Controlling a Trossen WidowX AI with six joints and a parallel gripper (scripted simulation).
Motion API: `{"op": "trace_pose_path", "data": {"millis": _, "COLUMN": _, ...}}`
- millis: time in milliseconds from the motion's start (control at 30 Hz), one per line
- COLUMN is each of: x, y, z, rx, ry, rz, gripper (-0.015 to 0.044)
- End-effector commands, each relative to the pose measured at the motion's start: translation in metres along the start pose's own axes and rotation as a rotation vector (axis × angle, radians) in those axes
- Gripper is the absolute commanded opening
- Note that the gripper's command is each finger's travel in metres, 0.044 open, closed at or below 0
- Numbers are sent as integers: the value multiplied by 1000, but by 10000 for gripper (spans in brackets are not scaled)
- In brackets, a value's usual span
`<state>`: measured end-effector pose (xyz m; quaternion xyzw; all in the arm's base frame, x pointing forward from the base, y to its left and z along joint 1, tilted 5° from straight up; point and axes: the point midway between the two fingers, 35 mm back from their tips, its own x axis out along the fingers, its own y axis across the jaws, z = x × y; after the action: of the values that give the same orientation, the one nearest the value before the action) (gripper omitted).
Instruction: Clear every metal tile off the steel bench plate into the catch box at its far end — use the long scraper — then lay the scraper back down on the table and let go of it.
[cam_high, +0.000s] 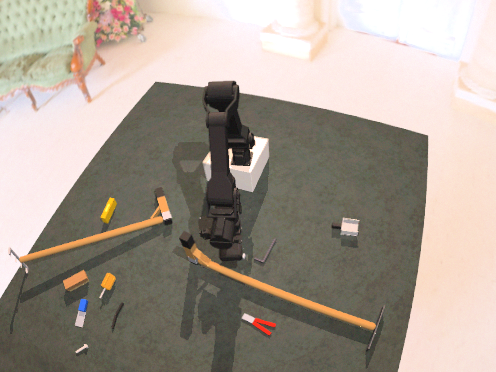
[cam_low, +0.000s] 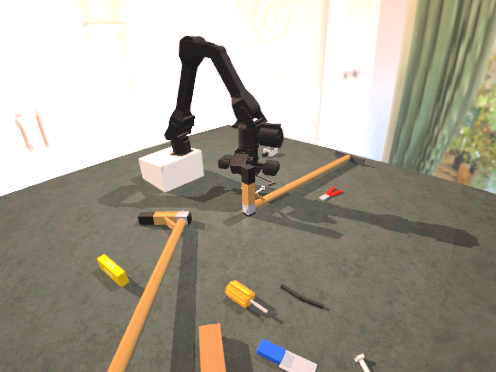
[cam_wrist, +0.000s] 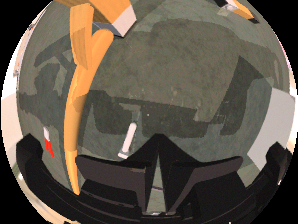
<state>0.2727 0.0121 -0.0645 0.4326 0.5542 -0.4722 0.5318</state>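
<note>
A long orange-handled scraper (cam_high: 290, 296) (cam_low: 305, 178) lies across the dark table. Its black, orange and white head (cam_high: 190, 247) (cam_low: 248, 194) is tipped up on end beside my arm, and a dark crossbar (cam_high: 375, 327) caps its far end. In the wrist view its handle (cam_wrist: 80, 95) runs down the left, outside the fingers. My gripper (cam_high: 231, 255) (cam_wrist: 157, 143) hangs low just right of the head, shut with nothing between the fingers. A second like tool (cam_high: 92, 239) (cam_low: 150, 295) lies to the left, with its head (cam_high: 164, 206) (cam_low: 165, 218) flat. I see no bench plate, tiles or catch box.
A hex key (cam_high: 265, 252) and a small white bolt (cam_high: 243, 256) (cam_wrist: 129, 140) lie by the gripper. Red pliers (cam_high: 260, 324) (cam_low: 331, 193), a grey block (cam_high: 349, 226), a yellow block (cam_high: 108, 210), a wood block (cam_high: 76, 280), a screwdriver (cam_high: 107, 282) and an eraser (cam_high: 81, 312) are scattered about. The arm's white base (cam_high: 245, 167) stands behind.
</note>
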Motion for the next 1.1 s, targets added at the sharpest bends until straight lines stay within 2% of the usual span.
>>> {"op": "trace_pose_path", "data": {"millis": 0, "x": -2, "y": -7, "z": 1, "rx": -4, "ry": -5, "rz": 6, "gripper": 0}}
{"op": "trace_pose_path", "data": {"millis": 1067, "x": 3, "y": -60, "z": -1, "rx": -4, "ry": -4, "rz": 1, "gripper": 0}}
